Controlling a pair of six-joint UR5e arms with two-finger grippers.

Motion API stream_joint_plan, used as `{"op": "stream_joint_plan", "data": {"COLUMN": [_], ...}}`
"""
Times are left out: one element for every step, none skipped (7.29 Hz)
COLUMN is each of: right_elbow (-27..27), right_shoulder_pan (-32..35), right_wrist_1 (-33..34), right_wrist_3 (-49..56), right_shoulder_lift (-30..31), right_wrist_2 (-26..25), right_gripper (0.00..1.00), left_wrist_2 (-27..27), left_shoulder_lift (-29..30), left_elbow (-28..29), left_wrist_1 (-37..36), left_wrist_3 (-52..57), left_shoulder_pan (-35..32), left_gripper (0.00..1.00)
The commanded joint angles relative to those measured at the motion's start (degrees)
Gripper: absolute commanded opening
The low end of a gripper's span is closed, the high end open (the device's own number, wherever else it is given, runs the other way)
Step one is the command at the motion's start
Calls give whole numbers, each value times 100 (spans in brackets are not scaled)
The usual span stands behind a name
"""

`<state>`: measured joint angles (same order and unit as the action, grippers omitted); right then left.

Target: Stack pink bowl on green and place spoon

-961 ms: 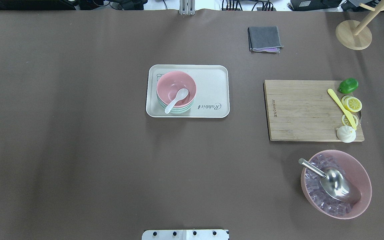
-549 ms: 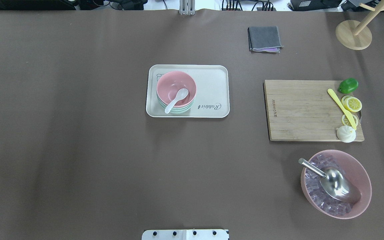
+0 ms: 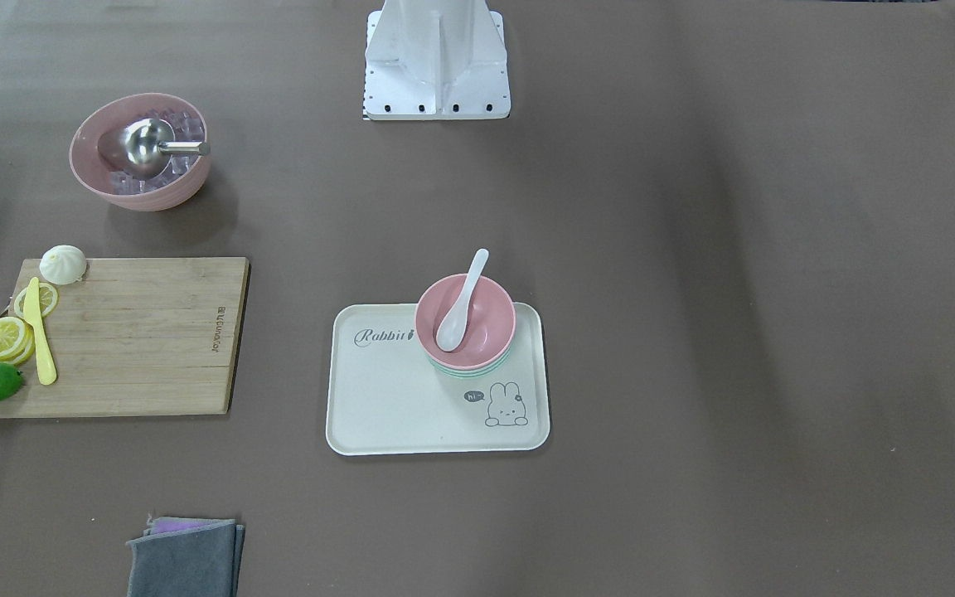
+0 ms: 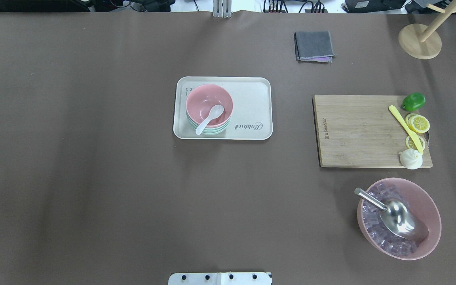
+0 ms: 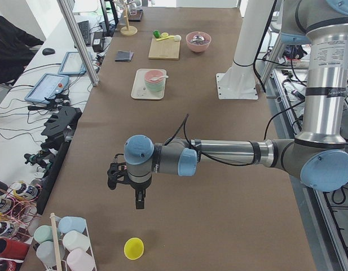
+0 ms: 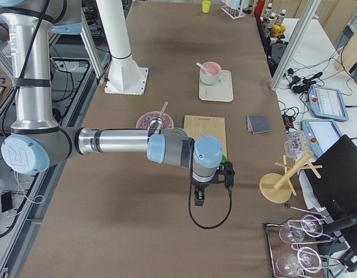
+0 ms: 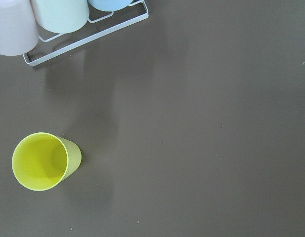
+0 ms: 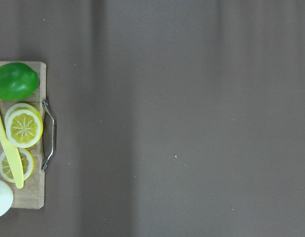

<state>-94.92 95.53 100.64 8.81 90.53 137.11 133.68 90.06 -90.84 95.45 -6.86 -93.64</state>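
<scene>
The pink bowl (image 4: 209, 102) sat nested on the green bowls (image 4: 211, 133) on the tray (image 4: 251, 99), the white spoon (image 4: 208, 120) leaning inside it, and both arms' jaws were wide open.

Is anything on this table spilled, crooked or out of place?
Nothing much. The pink bowl sits squarely nested on the green stack on the tray, with the spoon resting inside it, handle over the rim. Only a yellow cup stands alone beside its rack.
</scene>
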Motion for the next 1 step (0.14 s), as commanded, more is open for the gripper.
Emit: {"op": "stream_joint_plan", "data": {"right_elbow": [-9], "right_shoulder_pan": [1], "right_wrist_1": [0], "right_wrist_3": [-2], "right_shoulder_lift": [0], "right_wrist_2": [0], "right_gripper": [100], "left_wrist_2": [9], "left_shoulder_lift": [3], "left_elbow": [5], "left_wrist_1": [0], "left_wrist_3": [0], "left_shoulder_pan": [4], "left_gripper": [98]}}
